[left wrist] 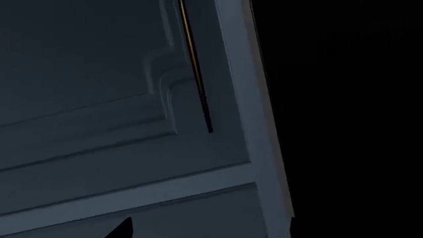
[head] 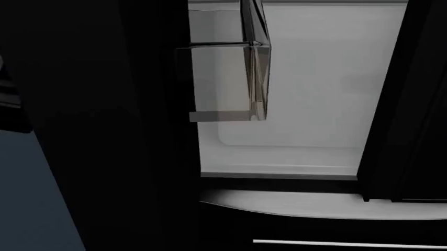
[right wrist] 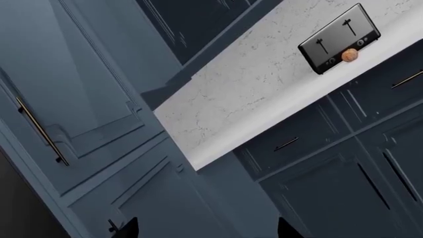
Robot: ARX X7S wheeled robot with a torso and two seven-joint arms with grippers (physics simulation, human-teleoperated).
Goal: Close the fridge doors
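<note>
The left fridge door (head: 104, 120) is a tall black slab standing open, with a clear shelf bin (head: 223, 78) on its inner face. The right fridge door (head: 412, 104) is shut, and the white-lined fridge interior (head: 314, 94) shows between them. Part of a dark gripper appears at the left edge of the head view. My left gripper (left wrist: 206, 230) faces a blue-grey cabinet panel (left wrist: 86, 99); one dark fingertip (left wrist: 122, 229) shows far to one side and nothing is held. My right gripper (right wrist: 208, 230) is open, with its fingertips (right wrist: 126, 228) wide apart and nothing between them.
A black drawer with a silver bar handle (head: 349, 243) sits below the fridge opening. In the right wrist view, a toaster (right wrist: 340, 39) stands on a white counter (right wrist: 251, 89), with blue-grey cabinets (right wrist: 343, 183) beneath. A slim cabinet handle (left wrist: 195, 64) runs near the black edge.
</note>
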